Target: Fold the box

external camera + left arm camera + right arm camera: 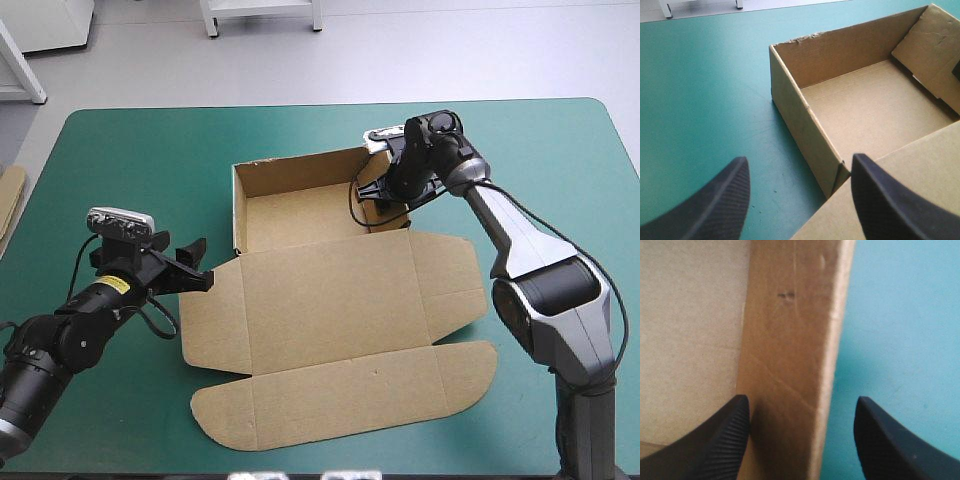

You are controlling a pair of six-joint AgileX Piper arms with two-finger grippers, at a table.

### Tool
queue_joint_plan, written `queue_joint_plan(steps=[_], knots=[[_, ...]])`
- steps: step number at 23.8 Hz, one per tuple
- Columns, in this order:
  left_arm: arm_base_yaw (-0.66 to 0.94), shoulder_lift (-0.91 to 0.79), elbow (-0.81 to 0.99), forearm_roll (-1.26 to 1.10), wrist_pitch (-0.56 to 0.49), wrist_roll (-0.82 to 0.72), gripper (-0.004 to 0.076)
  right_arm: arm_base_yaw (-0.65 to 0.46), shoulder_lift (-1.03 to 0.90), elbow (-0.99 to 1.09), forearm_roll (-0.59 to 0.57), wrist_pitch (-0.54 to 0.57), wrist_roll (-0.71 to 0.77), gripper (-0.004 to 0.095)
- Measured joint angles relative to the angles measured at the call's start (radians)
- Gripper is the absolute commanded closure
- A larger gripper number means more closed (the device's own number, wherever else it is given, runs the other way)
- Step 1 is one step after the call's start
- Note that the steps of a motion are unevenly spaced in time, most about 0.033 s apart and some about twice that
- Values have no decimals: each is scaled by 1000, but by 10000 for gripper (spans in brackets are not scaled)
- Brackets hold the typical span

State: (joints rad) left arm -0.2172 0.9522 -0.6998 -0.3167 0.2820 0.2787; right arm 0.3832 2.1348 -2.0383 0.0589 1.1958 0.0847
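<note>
Right fingers [722, 440] open, empty, astride the raised wall [790, 340] of the brown cardboard box [340, 290], left fingers [715, 200] open too: centre wall before you pinch.

The right arm [440, 150] hides part of the box's [300, 215] wall.

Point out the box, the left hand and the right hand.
box [300, 215]: high view, bare floor of the tray.
left hand [207, 262]: high view, midway between its fingertips.
right hand [801, 397]: right wrist view, midway between its fingertips, astride the box's wall.
</note>
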Motion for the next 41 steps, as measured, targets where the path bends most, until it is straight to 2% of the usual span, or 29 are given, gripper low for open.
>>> queue_joint_plan(steps=[1, 4, 5, 13, 21, 24, 31, 35, 41], knots=[[0, 0, 0, 0, 0, 0, 296, 0, 3, 0, 0, 1, 1, 593], [0, 0, 0, 0, 0, 1, 298, 0, 3, 0, 4, 5, 6, 903], [0, -1, 7, 0, -14, 4, 297, 0, 3, 0, 6, 8, 7, 926], [0, -17, 51, 1, -47, 21, 301, -12, 3, 0, -1, 21, 14, 921], [0, -24, 51, 3, -71, 23, 301, -123, -29, 2, -1, 42, 3, 921], [2, -24, 52, 3, -105, 23, 301, -192, -71, 6, -11, 44, -1, 921], [37, -24, 52, 3, -129, 23, 342, -310, -161, 197, -3, 21, -18, 921], [37, -24, 52, 3, -141, 23, 360, -438, -274, 271, 10, -5, -31, 921], [37, -24, 52, 3, -146, 23, 360, -614, -335, 313, 31, 3, -47, 921]])
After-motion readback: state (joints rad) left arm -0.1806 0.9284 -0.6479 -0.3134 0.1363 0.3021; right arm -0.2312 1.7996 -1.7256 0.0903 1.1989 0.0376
